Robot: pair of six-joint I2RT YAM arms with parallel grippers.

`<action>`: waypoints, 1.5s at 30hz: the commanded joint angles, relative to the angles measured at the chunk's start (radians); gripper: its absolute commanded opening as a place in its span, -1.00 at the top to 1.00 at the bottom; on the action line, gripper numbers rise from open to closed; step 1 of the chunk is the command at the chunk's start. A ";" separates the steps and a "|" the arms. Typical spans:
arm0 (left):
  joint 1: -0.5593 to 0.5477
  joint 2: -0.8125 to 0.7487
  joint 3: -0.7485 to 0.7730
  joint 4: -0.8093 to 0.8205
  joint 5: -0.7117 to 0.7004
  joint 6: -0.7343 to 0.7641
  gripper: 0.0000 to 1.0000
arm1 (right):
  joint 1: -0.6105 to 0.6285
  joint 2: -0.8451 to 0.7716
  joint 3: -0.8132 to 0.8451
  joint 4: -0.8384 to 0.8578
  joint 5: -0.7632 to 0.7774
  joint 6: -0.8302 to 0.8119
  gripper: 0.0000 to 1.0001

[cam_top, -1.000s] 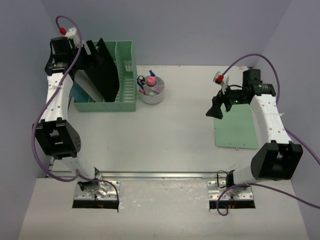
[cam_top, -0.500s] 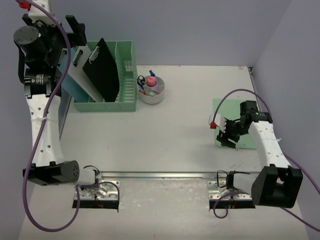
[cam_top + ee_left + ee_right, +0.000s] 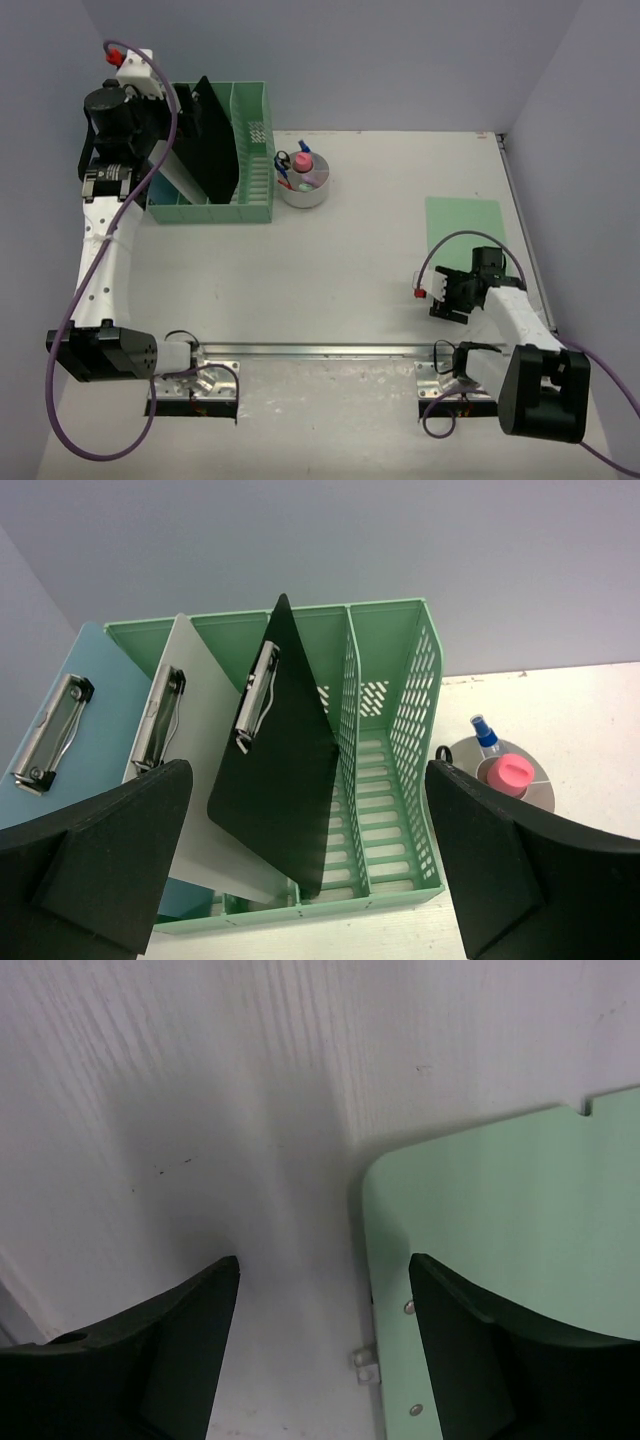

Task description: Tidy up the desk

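The white desk [image 3: 340, 240] carries a mint-green file rack [image 3: 255, 150] at the back left. A black clipboard [image 3: 285, 780], a white one [image 3: 195, 730] and a blue one [image 3: 80, 710] lean in its left slots. My left gripper [image 3: 308, 780] hovers open above the rack [image 3: 400, 700], holding nothing. A flat green clipboard [image 3: 465, 235] lies on the right. My right gripper [image 3: 447, 295] is low at its near end. In the right wrist view that gripper [image 3: 323, 1260] is open, one finger over the green clipboard [image 3: 500, 1220], the other over bare desk.
A round white holder [image 3: 305, 185] with scissors, a pink-capped item [image 3: 510, 775] and a blue-tipped bottle stands just right of the rack. Lavender walls close in the back and both sides. A metal rail [image 3: 320, 350] runs along the front edge.
The left arm rose high, then came back down over the rack, its jaws widening. The right arm dropped and pulled back to the green clipboard's near end, jaws narrowing somewhat.
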 commanded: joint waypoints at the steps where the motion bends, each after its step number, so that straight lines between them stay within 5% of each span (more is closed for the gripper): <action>1: -0.002 -0.013 0.010 0.062 -0.002 -0.012 -1.00 | -0.005 -0.068 -0.114 0.253 -0.034 -0.044 -0.42; 10: -0.004 0.016 0.042 0.050 -0.015 -0.024 -1.00 | -0.006 -0.095 -0.355 0.568 -0.023 -0.122 -0.05; 16: -0.002 0.036 0.051 0.044 0.002 -0.045 -1.00 | -0.005 -0.100 -0.350 0.560 -0.057 -0.140 0.97; 25: -0.070 0.013 -0.018 0.031 0.207 0.042 -1.00 | -0.006 -0.211 0.056 -0.037 -0.258 -0.087 0.97; 31: -0.208 -0.082 -0.246 0.091 0.529 0.229 -1.00 | -0.003 -0.112 0.453 -0.329 -0.442 -0.045 0.97; 38: -0.416 -0.109 -0.459 0.146 0.622 0.447 -0.86 | 0.017 -0.065 0.602 -0.432 -0.580 0.007 0.97; 45: -0.623 -0.030 -0.525 0.374 0.641 0.347 -0.75 | 0.099 -0.053 0.661 -0.443 -0.651 0.097 0.97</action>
